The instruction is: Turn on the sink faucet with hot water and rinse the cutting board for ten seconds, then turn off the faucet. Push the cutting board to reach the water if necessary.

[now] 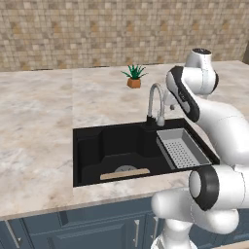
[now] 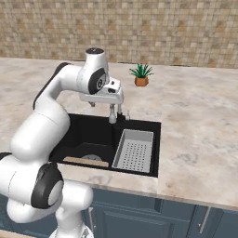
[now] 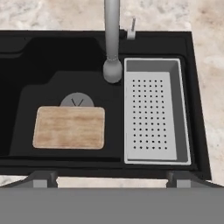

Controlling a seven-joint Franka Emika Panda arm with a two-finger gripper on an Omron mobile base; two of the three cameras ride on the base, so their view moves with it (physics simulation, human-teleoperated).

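The sink faucet (image 3: 112, 43) arches over the black sink (image 3: 43, 57), its spout end hanging beside the grey tray and its small handle (image 3: 131, 30) at the back rim. No water is in view. The cutting board (image 3: 70, 127) lies flat on the basin floor, left of the spout, partly covering the round drain (image 3: 77, 100). In the left base view the cutting board (image 1: 125, 173) sits near the front wall, with the faucet (image 1: 155, 99) behind it. My gripper (image 3: 111, 178) hovers above the sink, open wide with nothing between its fingers. The gripper (image 2: 106, 106) hangs in front of the faucet.
A grey perforated tray (image 3: 153, 113) fills the right part of the basin. A small potted plant (image 1: 134, 75) stands on the counter behind the sink. Marble counter (image 1: 39, 126) surrounds the basin, and a tiled wall (image 1: 97, 29) rises at the back.
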